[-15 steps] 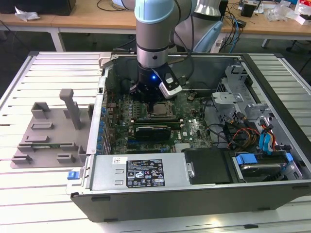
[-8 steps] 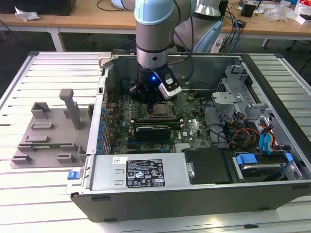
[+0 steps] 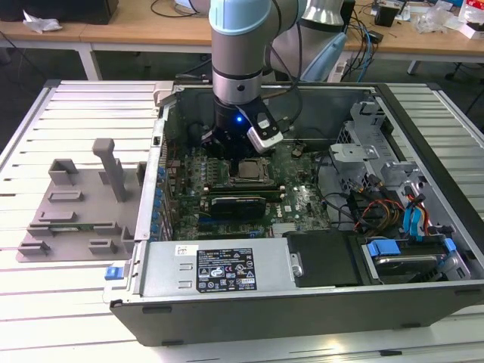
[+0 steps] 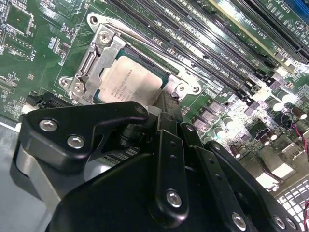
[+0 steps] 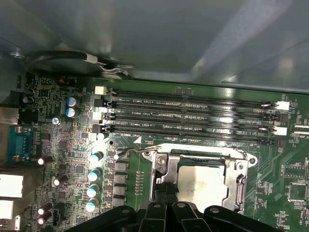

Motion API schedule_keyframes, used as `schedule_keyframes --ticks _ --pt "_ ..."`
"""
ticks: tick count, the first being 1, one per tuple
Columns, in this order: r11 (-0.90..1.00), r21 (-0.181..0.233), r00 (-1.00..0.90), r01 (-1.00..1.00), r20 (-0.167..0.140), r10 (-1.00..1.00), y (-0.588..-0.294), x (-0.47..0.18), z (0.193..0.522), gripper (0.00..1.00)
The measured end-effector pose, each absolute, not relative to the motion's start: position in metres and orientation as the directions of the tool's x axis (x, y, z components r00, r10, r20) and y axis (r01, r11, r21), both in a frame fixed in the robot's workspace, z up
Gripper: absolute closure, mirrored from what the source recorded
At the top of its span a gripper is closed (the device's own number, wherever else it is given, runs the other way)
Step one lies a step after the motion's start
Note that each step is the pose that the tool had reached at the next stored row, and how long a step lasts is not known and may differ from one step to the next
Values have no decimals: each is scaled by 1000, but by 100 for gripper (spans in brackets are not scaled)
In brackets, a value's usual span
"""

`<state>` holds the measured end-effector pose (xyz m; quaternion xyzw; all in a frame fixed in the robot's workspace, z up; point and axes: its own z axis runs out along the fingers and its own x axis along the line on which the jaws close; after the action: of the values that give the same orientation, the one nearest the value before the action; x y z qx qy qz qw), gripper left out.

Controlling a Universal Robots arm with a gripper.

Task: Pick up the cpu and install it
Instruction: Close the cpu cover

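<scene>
The cpu (image 3: 247, 172) is a flat square chip with a dull silver top. It lies flat inside the silver metal socket frame (image 4: 91, 67) on the green motherboard, and both wrist views show it (image 4: 129, 79) (image 5: 203, 183). My gripper (image 3: 235, 153) hangs straight down over the socket inside the open computer case. Its black fingers (image 5: 166, 191) stand close together at the chip's edge and look shut with nothing between them. In the second wrist view the fingertips (image 4: 166, 102) end beside one corner of the cpu, above the metal bracket. The gripper's linkage hides the near part of the socket.
Long memory slots (image 5: 193, 113) run beside the socket. Capacitors (image 5: 95, 174) stand on the board nearby. The case walls (image 3: 159, 151) surround the board, with drive bays and cables (image 3: 393, 212) on the exterior view's right. A grey plastic tray with upright blocks (image 3: 76, 204) lies outside on the left.
</scene>
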<state>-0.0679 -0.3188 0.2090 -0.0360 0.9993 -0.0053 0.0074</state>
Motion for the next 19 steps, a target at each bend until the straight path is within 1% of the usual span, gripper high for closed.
schedule_keyframes --ticks 6,14,19 --pt "997 -11 -997 -72 -14 -72 -319 -68 211 89" --pt "997 -11 -997 -72 -15 -72 -319 -68 223 89" --pt "997 -11 -997 -72 -14 -72 -319 -68 213 89"
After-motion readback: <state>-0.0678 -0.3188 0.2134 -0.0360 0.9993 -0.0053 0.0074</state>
